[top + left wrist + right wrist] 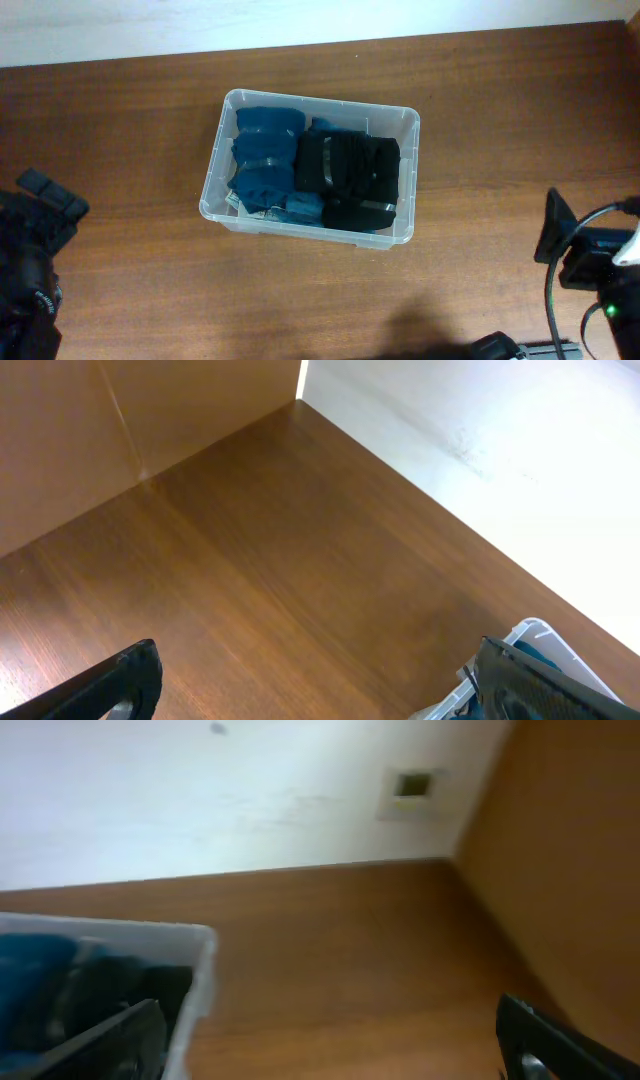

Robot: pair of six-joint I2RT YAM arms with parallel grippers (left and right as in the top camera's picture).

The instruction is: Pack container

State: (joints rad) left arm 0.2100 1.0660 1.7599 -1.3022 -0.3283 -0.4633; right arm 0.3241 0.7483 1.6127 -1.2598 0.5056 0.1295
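Note:
The clear plastic container [408,180] stands in the middle of the table, filled with blue folded items [262,150] on its left and black folded items [350,175] on its right. My left gripper [315,685] is open and empty over bare wood; a corner of the container [535,635] shows by its right finger. My right gripper [330,1040] is open and empty, with the container's rim [200,980] by its left finger. In the overhead view the left arm [35,260] sits at the lower left and the right arm [590,260] at the lower right, both away from the container.
A white wall [250,20] runs along the table's far edge. A wooden side panel [100,430] stands at the left and another [570,870] at the right.

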